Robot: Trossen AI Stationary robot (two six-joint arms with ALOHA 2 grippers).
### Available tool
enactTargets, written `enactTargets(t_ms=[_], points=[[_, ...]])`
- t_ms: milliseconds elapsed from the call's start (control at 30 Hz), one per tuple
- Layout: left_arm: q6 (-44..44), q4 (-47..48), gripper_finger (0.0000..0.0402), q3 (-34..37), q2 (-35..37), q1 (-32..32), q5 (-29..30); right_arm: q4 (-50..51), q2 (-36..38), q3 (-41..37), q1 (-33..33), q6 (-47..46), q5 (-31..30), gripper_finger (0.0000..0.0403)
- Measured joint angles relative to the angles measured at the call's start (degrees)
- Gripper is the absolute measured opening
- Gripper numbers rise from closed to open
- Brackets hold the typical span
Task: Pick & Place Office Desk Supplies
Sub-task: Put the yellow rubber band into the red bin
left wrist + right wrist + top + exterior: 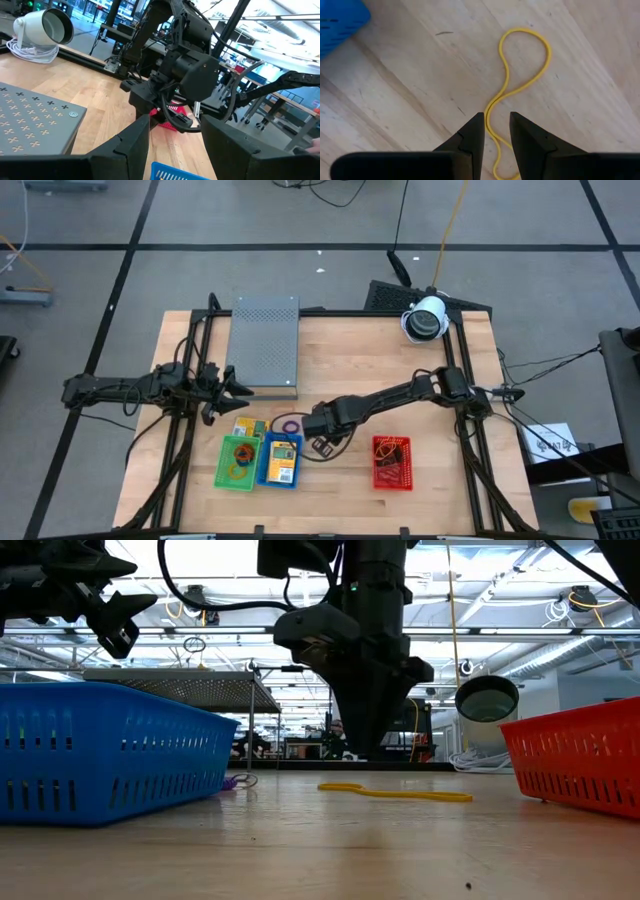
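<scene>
the right gripper (496,131) hangs over the wooden table (350,370) just at 3 o'clock of the blue plastic mesh basket (279,461), its fingers a narrow gap apart and straddling a thin yellow rubber-band loop (520,85) that lies flat on the wood. only the right wrist view shows that straddle and the band's figure-eight twist; from above the band is hidden under the arm, and the low view shows it as a flat yellow line (395,792) on the table with the gripper above it, not lifted.

the left gripper (240,388) waits with fingers spread apart, holding nothing, at 7 o'clock of the grey perforated metal box (264,345).

the high view alone lays out the bins: a green plastic basket (238,462) holding rubber bands, the blue one with a yellow-orange packet (282,458), and a red plastic mesh basket (392,462) at 3 o'clock of the right gripper. a purple rubber-band loop (290,424) lies at 12 o'clock of the blue basket.
</scene>
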State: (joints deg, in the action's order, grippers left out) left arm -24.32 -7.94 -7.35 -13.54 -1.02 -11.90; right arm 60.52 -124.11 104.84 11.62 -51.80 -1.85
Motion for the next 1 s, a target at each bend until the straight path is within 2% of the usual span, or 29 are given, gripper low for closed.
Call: enactTargets(t_ms=[267,1000], points=[[-0.07,0.02,0.0186,0.0,-0.02,-0.02,0.0,-0.77,0.0,-0.02,0.59,5.18,-0.71,0.0084],[-0.09,0.01,0.0186,0.0,0.0,-0.01,0.0,2.74,0.18,-0.07,4.8,34.47,0.61,0.0084]])
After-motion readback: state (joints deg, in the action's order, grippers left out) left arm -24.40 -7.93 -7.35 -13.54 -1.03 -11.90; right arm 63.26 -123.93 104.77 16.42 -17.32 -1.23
